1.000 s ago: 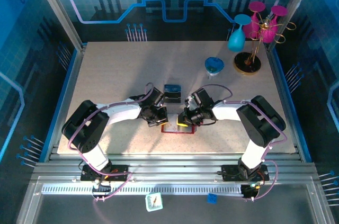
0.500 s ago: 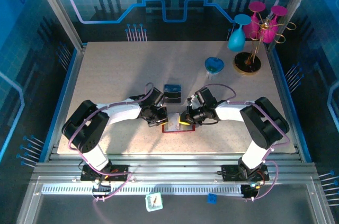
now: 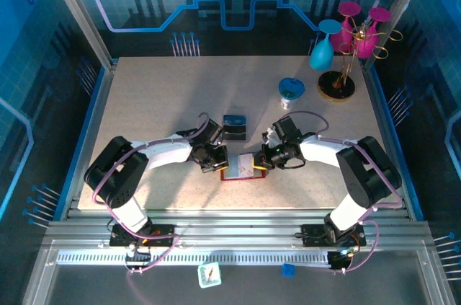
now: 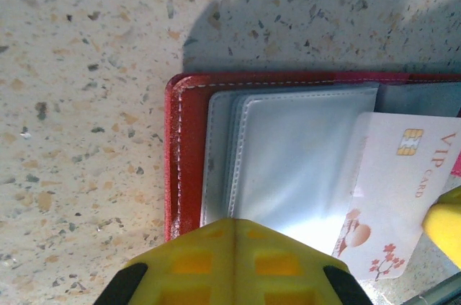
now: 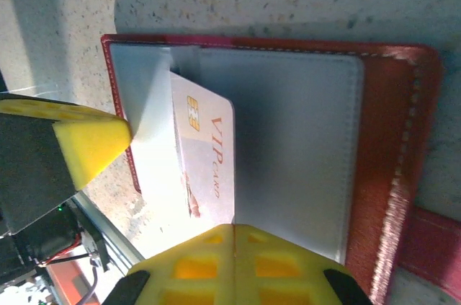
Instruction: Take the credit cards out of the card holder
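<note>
The red card holder (image 3: 238, 177) lies open on the table between my two grippers. A white credit card (image 4: 403, 175) marked VIP sticks out at an angle from a grey inner pocket (image 4: 295, 153). My left gripper (image 4: 234, 224) is shut, its yellow tips resting on the left pocket stack (image 3: 222, 166). My right gripper (image 5: 234, 227) is shut too, with its tips at the long edge of the card (image 5: 209, 153), pinching it between them and pulling it out. The holder's red tab (image 5: 432, 244) trails off its right side.
A small dark and blue box (image 3: 233, 126) stands just behind the holder. At the back right are a blue dish (image 3: 291, 89) and a rack (image 3: 337, 87) hung with pink and blue glasses. The table's near edge runs close below the holder.
My right gripper has slid to the right, away from the left one, and more of the white card now shows out of the pocket. The left gripper has stayed put.
</note>
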